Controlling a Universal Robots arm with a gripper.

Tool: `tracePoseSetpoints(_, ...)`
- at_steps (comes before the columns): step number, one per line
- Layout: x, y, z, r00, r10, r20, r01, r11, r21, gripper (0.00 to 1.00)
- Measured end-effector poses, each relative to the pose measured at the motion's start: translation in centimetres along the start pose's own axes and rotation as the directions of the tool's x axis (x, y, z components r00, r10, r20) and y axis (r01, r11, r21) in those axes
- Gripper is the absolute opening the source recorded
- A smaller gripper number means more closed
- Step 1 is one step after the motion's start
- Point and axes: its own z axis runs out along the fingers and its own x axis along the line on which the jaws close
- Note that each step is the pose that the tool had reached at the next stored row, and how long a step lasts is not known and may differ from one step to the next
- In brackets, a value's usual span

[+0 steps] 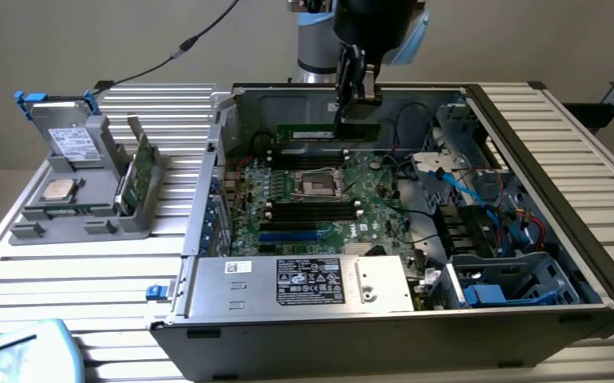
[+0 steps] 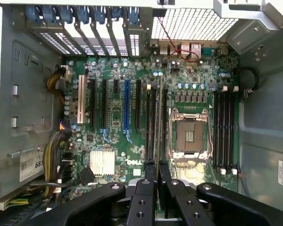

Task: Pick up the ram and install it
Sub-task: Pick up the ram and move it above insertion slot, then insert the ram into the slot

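Exterior view places the ram (image 1: pixel 322 130) in the upper centre of the frame, hanging level inside the open computer case (image 1: pixel 392 343) and pinched near its middle by the closed claw (image 1: pixel 347 118). The pickup is therefore done. Wrist view shows the stick edge-on between the claw's fingers, lined up over the dark memory slots (image 2: pixel 153 117) beside the CPU socket (image 2: pixel 189 136) on the motherboard (image 2: pixel 113 136). It appears to sit above the slots rather than in one, so the installing remains.

Arm (image 1: pixel 312 44) upright, gripper (image 1: pixel 346 110) down — clamped
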Motion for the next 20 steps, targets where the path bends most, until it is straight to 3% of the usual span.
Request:
tracePoseSetpoints(13, 0.0, 0.00, 0.00, 1.0000, 0.000, -0.0003, 0.000, 1.0000, 0.0000, 0.14)
tracePoseSetpoints(20, -0.1, 0.33, 1.19, 1.0000, 0.000, -0.0001, 0.000, 1.0000, 0.0000, 0.14)
